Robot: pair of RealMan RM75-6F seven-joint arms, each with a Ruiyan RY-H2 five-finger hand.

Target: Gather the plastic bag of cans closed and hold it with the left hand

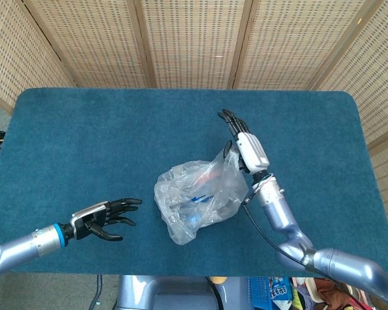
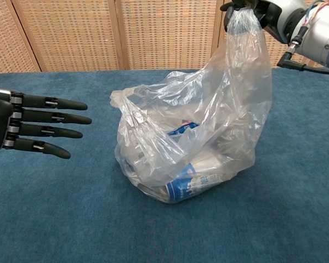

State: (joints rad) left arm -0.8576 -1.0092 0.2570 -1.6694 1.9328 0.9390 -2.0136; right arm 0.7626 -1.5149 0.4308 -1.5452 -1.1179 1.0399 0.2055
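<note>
Plastic bag [image 2: 208, 115], clear and crinkled, mouth agape, cans [image 2: 194, 183] inside.

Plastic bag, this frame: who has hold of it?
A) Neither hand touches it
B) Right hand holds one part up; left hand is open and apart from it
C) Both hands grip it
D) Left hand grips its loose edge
B: the right hand pinches the plastic bag at its raised part, while the left hand reaches toward it with fingers spread, touching nothing.

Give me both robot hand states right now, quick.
Left robot hand: open, fingers spread, holding nothing.
Right robot hand: holding up one edge of the plastic bag.
</note>
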